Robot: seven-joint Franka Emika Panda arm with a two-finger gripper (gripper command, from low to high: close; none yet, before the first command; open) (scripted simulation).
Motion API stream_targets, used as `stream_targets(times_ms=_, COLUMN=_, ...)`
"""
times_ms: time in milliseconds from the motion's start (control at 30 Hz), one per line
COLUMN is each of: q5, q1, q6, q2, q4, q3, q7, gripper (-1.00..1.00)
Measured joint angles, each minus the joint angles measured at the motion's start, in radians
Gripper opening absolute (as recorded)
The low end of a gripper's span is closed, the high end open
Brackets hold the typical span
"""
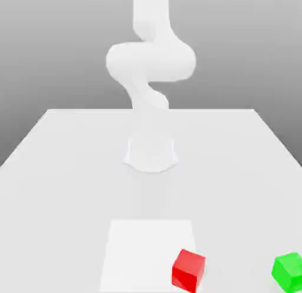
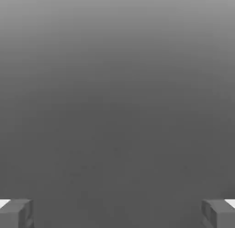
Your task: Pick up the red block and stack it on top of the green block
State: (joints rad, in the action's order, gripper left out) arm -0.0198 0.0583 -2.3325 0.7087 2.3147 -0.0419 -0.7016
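Observation:
The red block [image 1: 189, 270] lies on the white table [image 1: 59, 168] near its front edge, just right of centre in the exterior view. Further toward the exterior view's right sits the green block [image 1: 289, 271], apart from the red one with bare table between them. In the hand view my gripper [image 2: 117, 214] is open, its two grey fingertips [image 2: 17, 213] standing wide apart with nothing between them, against plain grey background.
The arm's white base [image 1: 151, 153] stands mid-table, and its links [image 1: 150, 61] rise out of the picture's top. A brighter white square patch [image 1: 141, 250] marks the table beside the red block.

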Motion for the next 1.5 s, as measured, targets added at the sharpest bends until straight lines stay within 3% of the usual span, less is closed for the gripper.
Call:
stream_targets(times_ms=433, q5=-0.138, q1=0.224, q6=-0.167, q2=-0.481, q4=0.076, q3=-0.141, q7=0.538, gripper=0.0)
stream_targets(times_ms=633, q5=-0.162, q1=0.266, q6=-0.247, q2=-0.695, q4=0.112, q3=-0.136, q7=0.755, gripper=0.0)
stream_targets(times_ms=867, q5=-0.08, q1=0.275, q6=-0.357, q2=-0.926, q4=0.15, q3=-0.126, q7=0.913, gripper=0.0)
stream_targets(times_ms=1000, q5=-0.119, q1=0.25, q6=-0.471, q2=-1.07, q4=0.132, q3=-0.09, q7=0.957, gripper=0.0)
stream_targets(times_ms=1033, q5=-0.127, q1=0.243, q6=-0.491, q2=-1.094, q4=0.128, q3=-0.081, q7=0.964, gripper=-1.0)
stream_targets(times_ms=1267, q5=-0.126, q1=0.242, q6=-0.489, q2=-1.094, q4=0.128, q3=-0.081, q7=0.963, gripper=-1.0)
stream_targets(times_ms=1433, q5=-0.062, q1=0.268, q6=-0.358, q2=-0.943, q4=0.147, q3=-0.108, q7=0.918, gripper=-1.0)
stream_targets(times_ms=1500, q5=-0.039, q1=0.317, q6=-0.308, q2=-0.942, q4=0.097, q3=-0.069, q7=0.906, gripper=-1.0)
